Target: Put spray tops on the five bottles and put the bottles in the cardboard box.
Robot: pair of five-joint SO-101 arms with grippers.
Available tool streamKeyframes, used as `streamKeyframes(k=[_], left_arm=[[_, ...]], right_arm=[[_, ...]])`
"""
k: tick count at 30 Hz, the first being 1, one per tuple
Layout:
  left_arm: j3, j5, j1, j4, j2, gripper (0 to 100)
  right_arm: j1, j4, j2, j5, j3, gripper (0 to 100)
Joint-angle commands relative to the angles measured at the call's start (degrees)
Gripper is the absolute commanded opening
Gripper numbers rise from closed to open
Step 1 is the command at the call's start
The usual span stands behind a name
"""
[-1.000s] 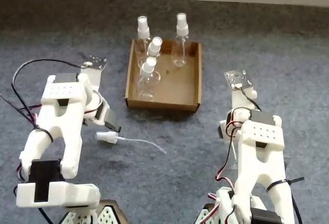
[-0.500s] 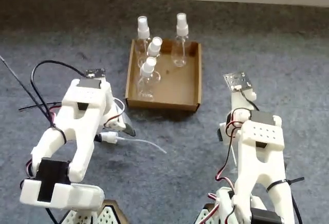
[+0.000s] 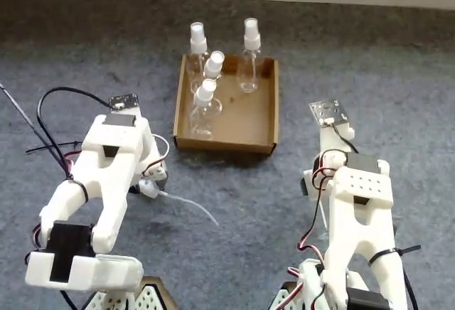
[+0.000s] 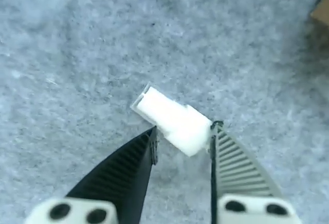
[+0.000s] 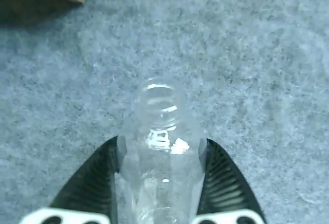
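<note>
Overhead view of a grey carpet (image 3: 398, 75) with two white robot arms at the near edge and a shallow cardboard box (image 3: 259, 121) lying open at the far centre. Four bottles stand upright inside the box, each with a white spray top on: the far-left bottle (image 3: 197, 54), the far-right bottle (image 3: 249, 61), the middle bottle (image 3: 212, 68) and the near bottle (image 3: 203, 107), which are grouped toward the box's left and far sides. The left arm (image 3: 106, 175) is bent low over the carpet, left of and nearer than the box. The left gripper (image 4: 184, 129) has its dark ribbed jaws pinching a loose spray top (image 4: 172, 116) at the fingertips. The top lies on its side on the carpet with its nozzle end poking out past the jaws. Its thin clear tube (image 3: 186, 200) trails across the carpet to the right and toward the near edge. The right arm (image 3: 359, 210) stands at the near right, well apart from the box. The right gripper (image 5: 161, 144) has its jaws pressed against both sides of an open bottle (image 5: 160, 106), which is clear plastic. It is held on its side low at the carpet with its threaded mouth uncovered. A corner of the box shows on the carpet beyond it.
</note>
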Motion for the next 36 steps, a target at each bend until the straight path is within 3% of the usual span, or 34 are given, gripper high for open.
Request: streamKeyframes(k=[1,11,17,19,24,36], left_arm=[[2.68,0.09,-1.27,-3.43,-0.13,15],[3.38,-4.66,-3.56,-6.42,-0.66,15],[-0.4,-20.84,-5.58,-6.68,-0.48,16],[-1.36,-23.21,-6.9,-6.68,-0.22,16],[-1.36,-23.38,-7.34,-6.95,-0.13,24],[7.52,-23.3,-6.99,-11.96,-0.13,16]], right_arm=[[0.57,0.4,-1.98,0.44,-0.57,0.4],[0.4,4.53,-1.98,0.35,-1.01,0.4],[0.31,5.23,-6.11,0.18,-3.91,0.4],[0.31,5.23,-10.42,0.18,-3.82,0.4],[0.31,8.13,-20.44,0.18,-3.65,0.4],[-0.48,11.3,-22.11,0.44,-3.74,0.4]])
